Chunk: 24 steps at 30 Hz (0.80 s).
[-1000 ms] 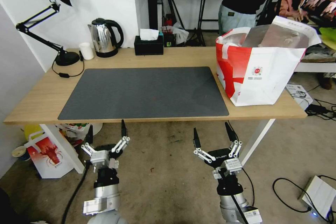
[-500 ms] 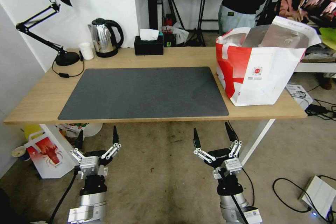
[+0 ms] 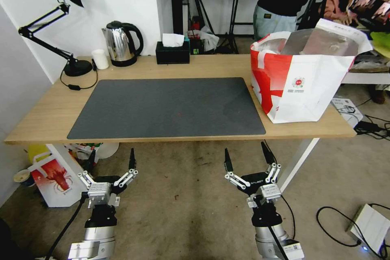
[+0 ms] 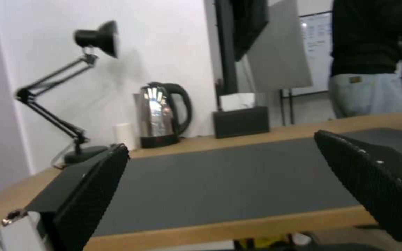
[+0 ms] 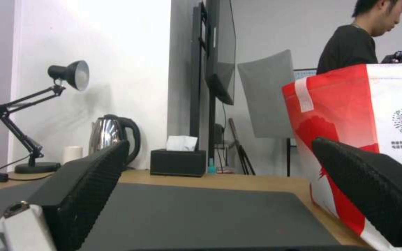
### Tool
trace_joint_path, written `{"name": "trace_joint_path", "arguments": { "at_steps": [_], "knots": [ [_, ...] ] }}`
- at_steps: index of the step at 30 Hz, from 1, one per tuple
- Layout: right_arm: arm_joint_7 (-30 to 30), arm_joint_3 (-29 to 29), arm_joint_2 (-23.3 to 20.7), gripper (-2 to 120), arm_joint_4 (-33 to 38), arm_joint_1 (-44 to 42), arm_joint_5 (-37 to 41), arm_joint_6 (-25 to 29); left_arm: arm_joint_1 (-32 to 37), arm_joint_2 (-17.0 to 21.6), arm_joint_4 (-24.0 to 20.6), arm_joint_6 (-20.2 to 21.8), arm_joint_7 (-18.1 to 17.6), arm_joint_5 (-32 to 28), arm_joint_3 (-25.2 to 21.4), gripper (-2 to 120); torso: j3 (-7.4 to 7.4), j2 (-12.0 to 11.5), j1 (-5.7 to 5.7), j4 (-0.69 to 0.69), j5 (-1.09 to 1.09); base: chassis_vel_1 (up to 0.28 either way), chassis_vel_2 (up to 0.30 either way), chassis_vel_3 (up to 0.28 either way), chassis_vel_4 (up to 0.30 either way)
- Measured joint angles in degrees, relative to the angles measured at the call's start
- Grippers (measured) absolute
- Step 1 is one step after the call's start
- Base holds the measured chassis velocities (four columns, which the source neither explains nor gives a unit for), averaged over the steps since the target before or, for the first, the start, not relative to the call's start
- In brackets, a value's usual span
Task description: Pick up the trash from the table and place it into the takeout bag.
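Observation:
The trash is out of view. On the light-wood table (image 3: 44, 118) lies a dark grey mat (image 3: 170, 105) with nothing on it. At the table's right end stands the takeout bag (image 3: 308, 85), white with a red side panel, its foil-lined mouth open; the right wrist view shows the takeout bag (image 5: 350, 115) close by. Both arms hang low in front of the table's near edge, over the floor. My left gripper (image 3: 111, 155) is open and holds nothing, as the left wrist view confirms for this gripper (image 4: 220, 140). The right gripper (image 3: 245, 150) is open too, seen wide apart (image 5: 220, 142).
Along the table's back edge stand a black desk lamp (image 3: 61, 4), a white cup (image 3: 100, 59), a steel kettle (image 3: 120, 44) and a black tissue box (image 3: 172, 53). A small crayfish-printed bag (image 3: 55, 178) sits on the floor at left. Cables and a box (image 3: 371, 223) lie at right.
My left gripper has dropped lower and drifted left, away from the table edge. The right gripper, the bag and the table have stayed put.

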Motion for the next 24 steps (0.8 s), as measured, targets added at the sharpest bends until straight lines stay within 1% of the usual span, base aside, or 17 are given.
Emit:
{"name": "trace_joint_path", "arguments": {
  "at_steps": [6, 12, 24],
  "knots": [
    [0.0, 0.0, 0.0, 100, 0.0, 0.0, 0.0, 0.0, -0.9, 1.0, 1.8, -0.4, 2.5, -1.4, 0.7, 100, 0.00, 0.0, 0.00, 0.00, 0.00, 0.000, 0.000, 0.000, 0.000],
    [0.0, 0.0, 0.0, 100, 0.0, 0.0, 0.0, 0.0, -2.6, 0.9, 3.3, -1.1, 4.4, -2.5, 1.6, 100, 0.00, 0.0, 0.00, 0.00, 0.00, 0.000, 0.000, 0.000, 0.000],
    [0.0, 0.0, 0.0, 100, 0.0, 0.0, 0.0, 0.0, -5.3, 0.4, 4.5, -1.2, 5.7, -3.7, 2.4, 100, 0.00, 0.0, 0.00, -0.01, 0.00, 0.000, 0.000, 0.000, 0.000]
  ]
}}
